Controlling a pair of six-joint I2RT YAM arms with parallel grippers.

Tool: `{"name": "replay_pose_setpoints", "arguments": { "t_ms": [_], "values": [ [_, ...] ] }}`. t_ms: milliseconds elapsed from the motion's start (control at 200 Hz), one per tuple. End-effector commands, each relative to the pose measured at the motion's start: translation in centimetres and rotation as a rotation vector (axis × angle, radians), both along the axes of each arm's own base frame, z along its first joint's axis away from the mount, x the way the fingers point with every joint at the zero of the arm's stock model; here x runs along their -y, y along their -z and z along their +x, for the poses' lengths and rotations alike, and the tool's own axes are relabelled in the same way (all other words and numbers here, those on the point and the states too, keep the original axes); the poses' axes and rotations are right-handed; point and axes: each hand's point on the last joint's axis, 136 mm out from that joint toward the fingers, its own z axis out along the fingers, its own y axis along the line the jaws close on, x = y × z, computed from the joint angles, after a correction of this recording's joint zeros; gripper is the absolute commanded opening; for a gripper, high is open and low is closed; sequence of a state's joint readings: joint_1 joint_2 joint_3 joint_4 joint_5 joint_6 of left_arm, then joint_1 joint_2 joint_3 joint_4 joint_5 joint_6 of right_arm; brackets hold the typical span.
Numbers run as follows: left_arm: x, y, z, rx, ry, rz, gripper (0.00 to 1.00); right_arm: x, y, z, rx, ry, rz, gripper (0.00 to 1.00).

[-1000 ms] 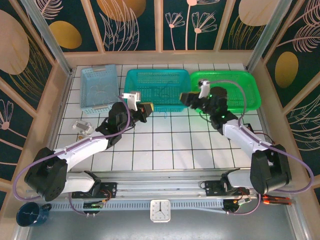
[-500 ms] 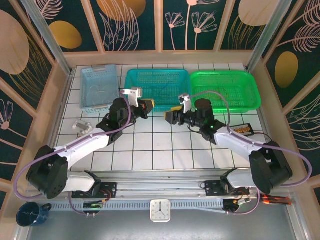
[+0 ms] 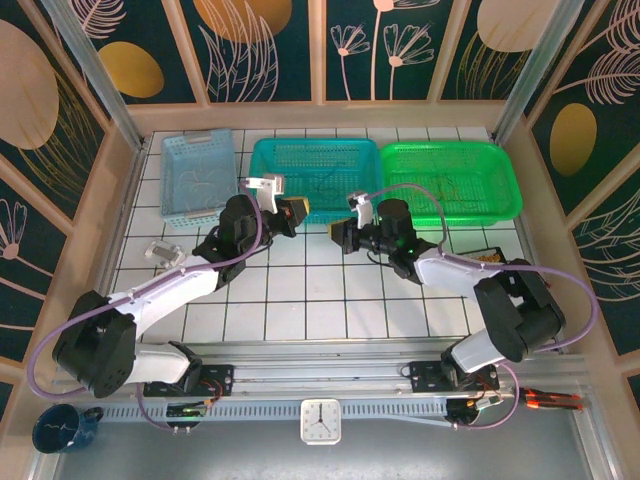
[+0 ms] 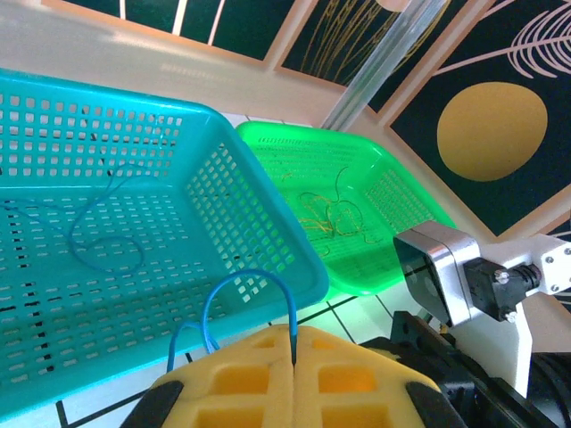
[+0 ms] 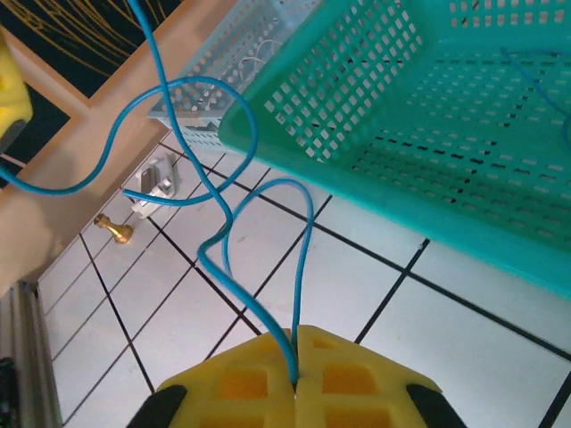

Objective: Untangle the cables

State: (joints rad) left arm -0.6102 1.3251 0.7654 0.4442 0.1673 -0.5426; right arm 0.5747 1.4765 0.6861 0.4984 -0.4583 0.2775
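A thin blue cable (image 4: 252, 278) arches out of my left gripper (image 4: 294, 332), whose yellow pads are shut on it just in front of the teal basket (image 4: 294, 259). The same blue cable (image 5: 234, 234) loops and crosses itself above the white tiles and runs down into my right gripper (image 5: 296, 337), also shut on it. Seen from above, the left gripper (image 3: 300, 211) and right gripper (image 3: 338, 233) face each other closely at mid-table. Another blue cable (image 4: 100, 242) lies in the teal basket. A yellowish cable (image 4: 328, 214) lies in the green basket (image 4: 401, 192).
Three baskets line the back: light blue (image 3: 198, 140), teal (image 3: 312, 148), green (image 3: 450, 150). A small clear object (image 3: 160, 252) and a brass piece (image 5: 116, 230) lie on the tiles at left. A dark item (image 3: 490, 257) sits at right.
The right arm swung left from the green basket to mid-table, and its gripper shut on the blue cable beside the left gripper. The left arm shifted slightly.
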Motion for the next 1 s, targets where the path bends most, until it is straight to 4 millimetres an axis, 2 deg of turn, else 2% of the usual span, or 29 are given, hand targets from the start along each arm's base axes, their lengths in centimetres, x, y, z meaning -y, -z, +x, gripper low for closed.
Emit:
{"name": "replay_pose_setpoints", "arguments": {
  "t_ms": [0, 110, 130, 255, 385, 570, 686, 731, 751, 806, 886, 996],
  "values": [
    [-0.3, -1.9, 0.9, 0.037, -0.016, -0.037, 0.0, 0.7, -0.8, 1.1, 0.039, 0.052, 0.023, 0.0],
    [-0.9, -2.7, 1.4, 0.046, -0.03, -0.067, 0.0, 1.5, 0.9, 0.7, 0.005, 0.075, 0.003, 0.0],
    [-1.0, -2.8, 1.5, 0.048, -0.034, -0.073, 0.0, 2.6, 1.3, 1.4, -0.004, 0.107, -0.001, 0.0],
    [-2.1, -4.3, 2.4, 0.069, -0.055, -0.109, 0.0, 4.4, 3.0, 1.6, -0.047, 0.159, -0.003, 0.0],
    [-2.8, -5.9, 3.4, 0.101, -0.077, -0.122, 0.0, 5.1, 4.1, 1.5, -0.077, 0.18, -0.001, 0.0],
    [-3.2, -7.5, 4.7, 0.141, -0.098, -0.119, 0.0, 4.9, 4.1, 1.6, -0.089, 0.178, 0.011, 0.0],
    [-3.1, -8.2, 5.7, 0.166, -0.102, -0.103, 0.0, 4.5, 2.9, 1.8, -0.083, 0.162, 0.038, 0.0],
    [-3.1, -7.7, 6.1, 0.161, -0.104, -0.083, 0.0, 4.3, 2.4, 2.0, -0.082, 0.159, 0.045, 0.19],
    [-3.0, -8.8, 6.4, 0.182, -0.106, -0.087, 0.0, 4.3, 2.2, 2.1, -0.082, 0.16, 0.046, 0.27],
    [-3.0, -9.1, 7.2, 0.194, -0.112, -0.068, 0.0, 4.2, 1.6, 2.3, -0.074, 0.164, 0.048, 0.41],
    [-3.2, -9.3, 8.4, 0.204, -0.128, -0.042, 0.0, 4.5, 1.1, 2.6, -0.069, 0.182, 0.039, 0.5],
    [-3.5, -9.2, 10.1, 0.217, -0.143, -0.007, 0.0, 5.1, 0.9, 2.7, -0.074, 0.207, 0.026, 0.54]
  ]
}}
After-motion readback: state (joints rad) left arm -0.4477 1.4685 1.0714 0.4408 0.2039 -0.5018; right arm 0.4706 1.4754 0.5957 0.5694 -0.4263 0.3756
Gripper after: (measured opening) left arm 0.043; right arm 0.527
